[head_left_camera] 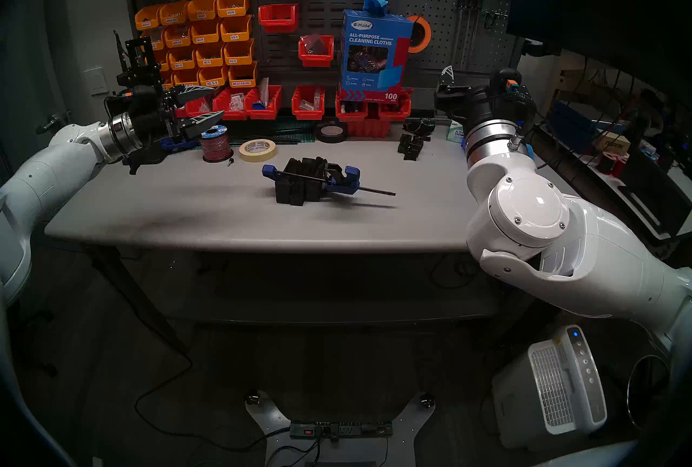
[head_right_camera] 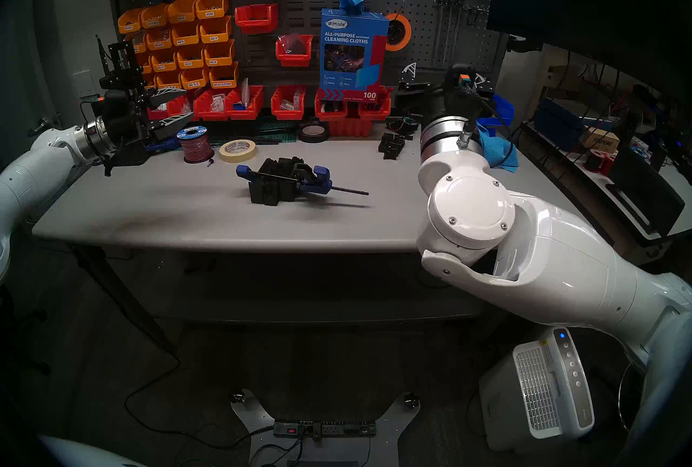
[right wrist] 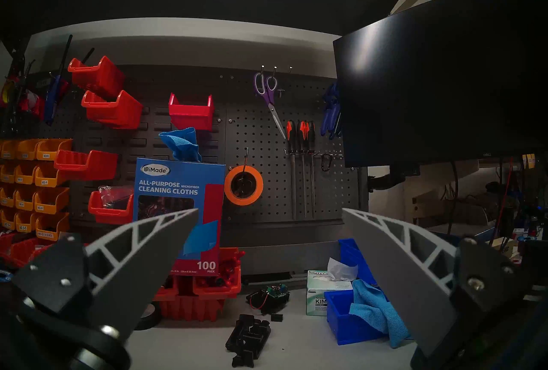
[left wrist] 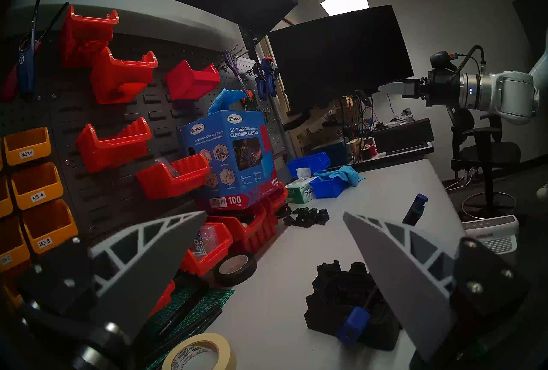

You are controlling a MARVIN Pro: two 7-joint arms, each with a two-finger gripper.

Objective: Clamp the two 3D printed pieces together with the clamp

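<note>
The blue bar clamp (head_left_camera: 339, 179) sits around the two 3D printed pieces (head_left_camera: 299, 181) near the middle of the counter (head_left_camera: 187, 215), a jaw against each end and the black bar running across the top, so the clamping looks done, though how tight the squeeze is I cannot tell. Both arms are well clear: the left gripper (head_left_camera: 202, 106) hangs over the counter's back left corner, fingers (left wrist: 142, 265) spread wide and empty. The right gripper (right wrist: 269, 271) hovers near the right edge, its fingers (right wrist: 397, 268) also apart and holding nothing.
</note>
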